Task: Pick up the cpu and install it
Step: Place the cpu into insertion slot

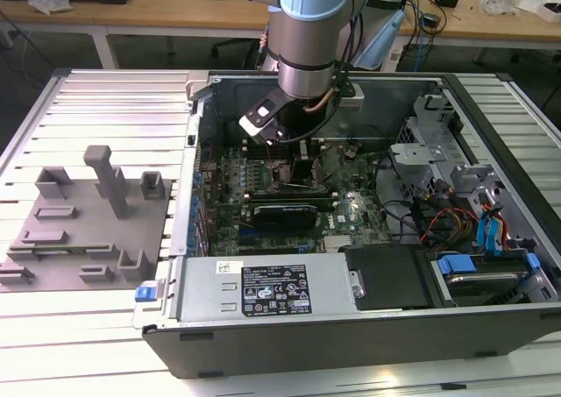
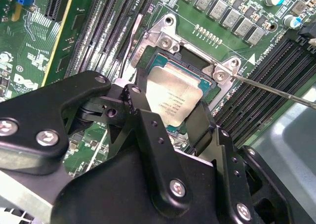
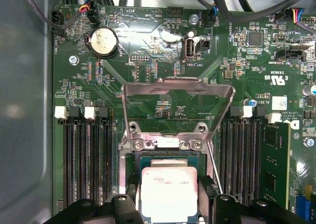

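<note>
The cpu [image 2: 175,98] [image 3: 169,194], a flat square chip with a silvery top, lies level in or just over the motherboard socket [image 2: 159,61], inside the socket's frame. My gripper [image 2: 170,104] [image 3: 169,189] has a black finger against each of two opposite edges of the chip, so it is shut on it. The socket's metal load plate [image 3: 177,108] stands flipped open beyond the chip, and the thin lever rod [image 2: 276,91] sticks out sideways. In the exterior view the arm reaches down into the open computer case, with the gripper [image 1: 298,165] low over the motherboard.
Memory slots [image 3: 84,155] flank the socket, with a memory stick [image 3: 274,159] on one side. A black card [image 1: 280,213], the power supply [image 1: 263,287] and drive cages [image 1: 421,160] crowd the case. A grey fixture plate [image 1: 83,230] sits at the exterior view's left.
</note>
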`<state>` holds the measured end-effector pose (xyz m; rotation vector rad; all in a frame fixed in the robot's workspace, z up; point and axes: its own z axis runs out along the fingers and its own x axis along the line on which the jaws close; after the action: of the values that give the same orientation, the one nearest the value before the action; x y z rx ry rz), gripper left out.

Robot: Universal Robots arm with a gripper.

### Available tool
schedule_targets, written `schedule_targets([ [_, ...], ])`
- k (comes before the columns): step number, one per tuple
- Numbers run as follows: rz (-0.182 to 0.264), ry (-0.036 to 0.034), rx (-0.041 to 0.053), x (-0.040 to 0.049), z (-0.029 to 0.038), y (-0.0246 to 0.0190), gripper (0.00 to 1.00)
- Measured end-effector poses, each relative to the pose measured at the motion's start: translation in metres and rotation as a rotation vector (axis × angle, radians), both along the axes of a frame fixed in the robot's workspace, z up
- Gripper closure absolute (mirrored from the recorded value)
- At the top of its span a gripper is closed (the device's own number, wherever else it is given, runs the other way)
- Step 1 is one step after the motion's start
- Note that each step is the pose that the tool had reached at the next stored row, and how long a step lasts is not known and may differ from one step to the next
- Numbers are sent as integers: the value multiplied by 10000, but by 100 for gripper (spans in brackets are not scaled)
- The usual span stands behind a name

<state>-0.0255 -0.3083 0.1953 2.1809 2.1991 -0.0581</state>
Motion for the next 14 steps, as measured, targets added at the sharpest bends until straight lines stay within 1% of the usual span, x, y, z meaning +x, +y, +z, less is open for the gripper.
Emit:
schedule_targets([
  [4, 1, -2, 4, 0, 0, -1, 44],
  [5, 0, -2, 9, 0, -1, 0, 38],
  [10, 0, -5, 33, 1, -2, 1, 38],
  [14, 0, -5, 58, 0, 14, 0, 38],
])
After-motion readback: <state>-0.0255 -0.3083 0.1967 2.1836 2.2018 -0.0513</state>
